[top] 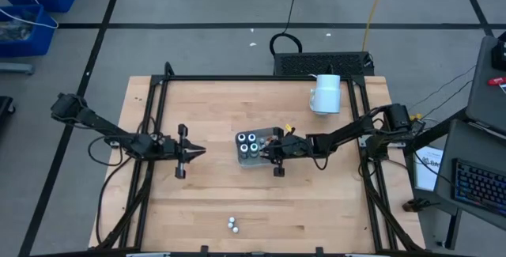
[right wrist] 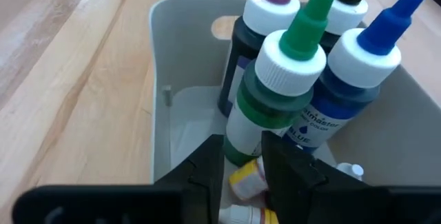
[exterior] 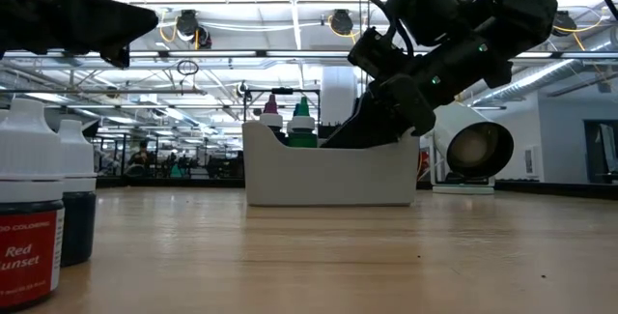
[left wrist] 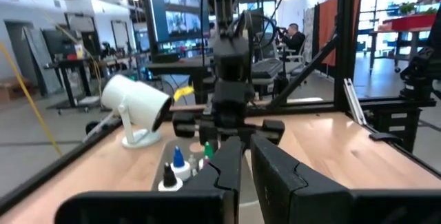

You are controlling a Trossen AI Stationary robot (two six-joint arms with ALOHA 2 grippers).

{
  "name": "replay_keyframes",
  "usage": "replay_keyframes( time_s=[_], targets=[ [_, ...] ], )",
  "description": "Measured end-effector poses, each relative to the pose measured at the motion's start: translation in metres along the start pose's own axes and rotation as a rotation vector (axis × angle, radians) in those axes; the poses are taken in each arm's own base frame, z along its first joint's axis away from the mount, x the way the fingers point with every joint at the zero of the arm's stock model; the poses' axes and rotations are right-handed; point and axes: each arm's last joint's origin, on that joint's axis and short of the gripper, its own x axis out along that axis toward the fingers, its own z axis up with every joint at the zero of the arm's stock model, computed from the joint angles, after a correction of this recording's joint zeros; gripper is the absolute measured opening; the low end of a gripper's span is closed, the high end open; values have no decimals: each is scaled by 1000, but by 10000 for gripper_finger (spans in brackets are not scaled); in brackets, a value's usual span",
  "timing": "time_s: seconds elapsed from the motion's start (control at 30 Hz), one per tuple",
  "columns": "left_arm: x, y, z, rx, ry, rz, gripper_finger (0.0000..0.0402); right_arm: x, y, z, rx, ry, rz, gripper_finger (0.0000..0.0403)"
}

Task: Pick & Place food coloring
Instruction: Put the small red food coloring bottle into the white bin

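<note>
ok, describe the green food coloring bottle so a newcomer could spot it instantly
Start at the pale grey rectangular plastic tray near the middle of the wooden table. Four cone-tipped dropper bottles with white collars stand clustered at one end; the right hand sits just in front of them. The green food coloring bottle is nearest that hand, the only one with a green tip; its neighbours' tips are purple, black and blue.

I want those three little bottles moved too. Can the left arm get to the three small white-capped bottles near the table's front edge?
Probably yes. The left gripper hovers over bare wooden table, and nothing stands between it and the three small white-capped bottles.
</note>
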Motion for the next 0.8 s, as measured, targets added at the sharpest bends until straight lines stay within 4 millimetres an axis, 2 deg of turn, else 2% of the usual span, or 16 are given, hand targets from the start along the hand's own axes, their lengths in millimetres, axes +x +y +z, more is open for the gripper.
replay_keyframes(
  time_s=[0.13,0.23,0.4,0.5,0.63,0.73,0.8],
  targets=[
    [0,0,-2,-36,22,-2,40,-3,0,3,-9,-4,2,91],
    [0,0,-3,-80,27,-2,40,-19,-1,18,4,-38,4,88],
    [0,0,-4,-129,35,-3,40,-75,2,53,24,-118,42,79],
    [0,0,-4,-126,41,-3,40,-116,8,64,-7,-238,84,65],
    [0,-1,-4,-122,43,-5,40,-157,12,44,-66,-379,122,33],
    [0,-1,-5,-121,47,-5,40,-173,6,17,-36,-455,93,7],
    [0,-1,-5,-123,48,-4,40,-180,2,1,8,-503,73,4]
  ],
)
